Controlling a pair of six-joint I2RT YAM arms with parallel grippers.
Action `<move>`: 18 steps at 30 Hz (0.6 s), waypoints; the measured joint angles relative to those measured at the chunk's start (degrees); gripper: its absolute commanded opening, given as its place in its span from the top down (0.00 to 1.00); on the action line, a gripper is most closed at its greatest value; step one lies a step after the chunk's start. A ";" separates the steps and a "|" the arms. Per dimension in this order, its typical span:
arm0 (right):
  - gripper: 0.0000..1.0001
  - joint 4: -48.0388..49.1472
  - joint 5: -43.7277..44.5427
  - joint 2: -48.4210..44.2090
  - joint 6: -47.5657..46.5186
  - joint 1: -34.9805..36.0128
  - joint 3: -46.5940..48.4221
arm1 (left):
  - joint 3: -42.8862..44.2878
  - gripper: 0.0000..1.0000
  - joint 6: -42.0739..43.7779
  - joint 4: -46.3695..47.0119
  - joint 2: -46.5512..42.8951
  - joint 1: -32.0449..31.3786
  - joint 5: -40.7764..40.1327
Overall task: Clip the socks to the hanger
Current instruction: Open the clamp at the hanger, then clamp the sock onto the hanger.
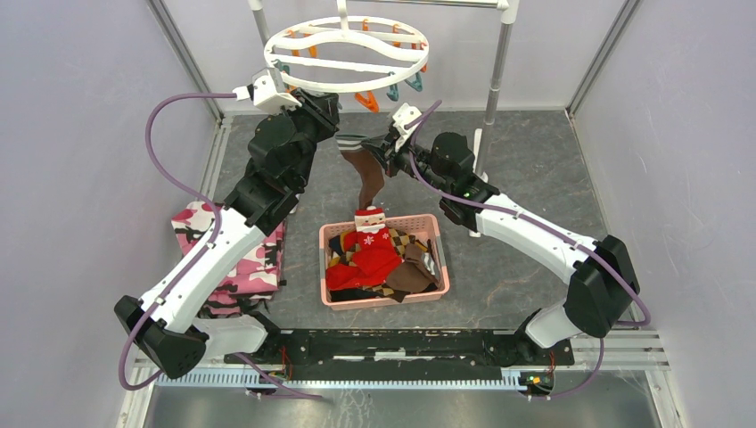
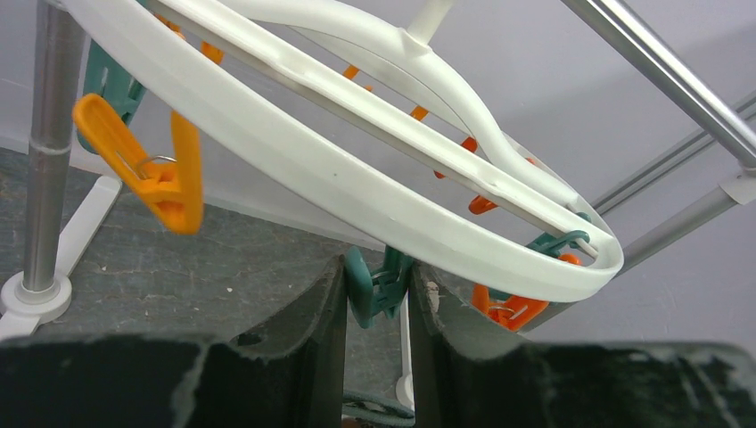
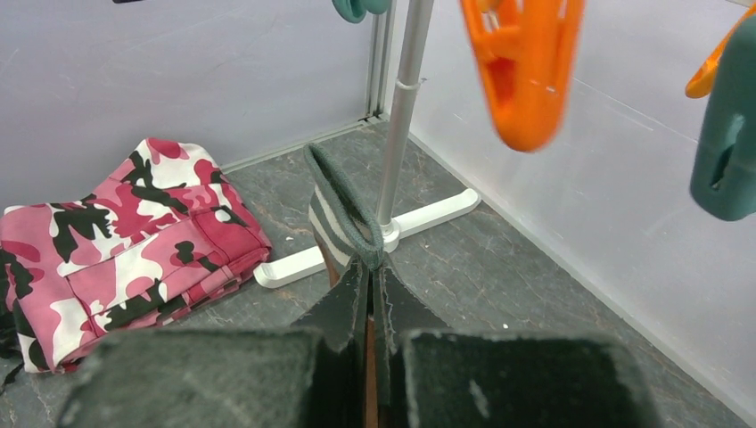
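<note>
The white ring hanger (image 1: pixel 346 49) hangs at the back centre, with orange and teal clips under its rim. My left gripper (image 1: pixel 328 111) reaches up under its near edge. In the left wrist view, this gripper (image 2: pixel 379 283) is shut on a teal clip (image 2: pixel 382 287) dangling from the ring (image 2: pixel 357 192). My right gripper (image 1: pixel 385 147) is shut on the grey-and-white striped cuff of a dark brown sock (image 1: pixel 365 178), which hangs down over the floor. The right wrist view shows the cuff (image 3: pixel 343 218) pinched at the tips of that gripper (image 3: pixel 370 267).
A pink basket (image 1: pixel 323 267) in the middle holds the red Santa sock (image 1: pixel 367 245), argyle socks (image 1: pixel 412 242) and brown fabric. Folded pink camouflage cloth (image 1: pixel 236 259) lies to the left. The rack pole (image 1: pixel 497 71) stands back right. An orange clip (image 3: pixel 526 62) and a teal clip (image 3: pixel 727 143) hang close above the right gripper.
</note>
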 measured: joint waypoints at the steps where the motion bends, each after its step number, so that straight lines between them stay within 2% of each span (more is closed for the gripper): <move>1: 1.00 -0.02 0.44 0.00 0.04 0.00 0.04 | 0.00 0.83 0.02 0.00 0.00 0.00 0.00; 18: 1.00 1.99 8.17 -0.04 2.99 1.44 0.61 | 0.00 0.86 0.20 0.00 0.11 0.00 0.00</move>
